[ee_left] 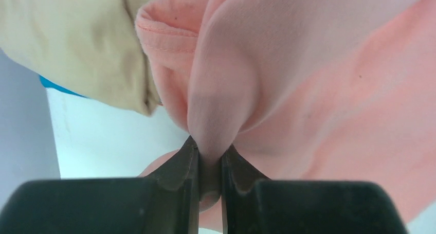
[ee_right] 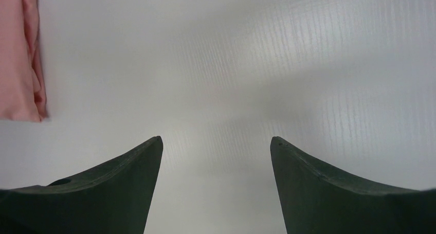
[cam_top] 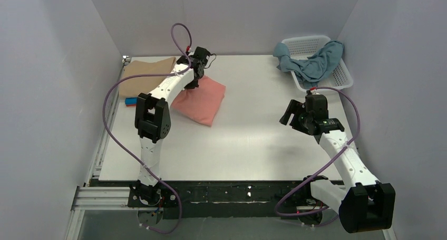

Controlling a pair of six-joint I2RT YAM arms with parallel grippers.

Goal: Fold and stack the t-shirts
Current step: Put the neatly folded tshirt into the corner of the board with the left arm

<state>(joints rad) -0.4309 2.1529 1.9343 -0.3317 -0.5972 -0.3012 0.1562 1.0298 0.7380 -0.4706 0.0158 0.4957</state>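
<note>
The folded salmon pink t-shirt (cam_top: 203,100) lies left of the table's middle, its far left corner lifted. My left gripper (cam_top: 193,77) is shut on a pinch of that pink cloth (ee_left: 216,115). Beside it the beige tan t-shirt (cam_top: 147,76) lies folded at the far left on top of a bright blue one (cam_top: 130,102); both show in the left wrist view, tan (ee_left: 77,43) and blue (ee_left: 56,85). The dusty grey-blue t-shirt (cam_top: 316,63) hangs over the basket. My right gripper (cam_top: 287,113) is open and empty above bare table (ee_right: 216,141). The pink shirt's edge (ee_right: 20,64) shows at its left.
The white lattice basket (cam_top: 342,79) stands at the far right corner. Grey walls close in the table on three sides. A metal rail (cam_top: 100,150) runs along the table's left edge.
</note>
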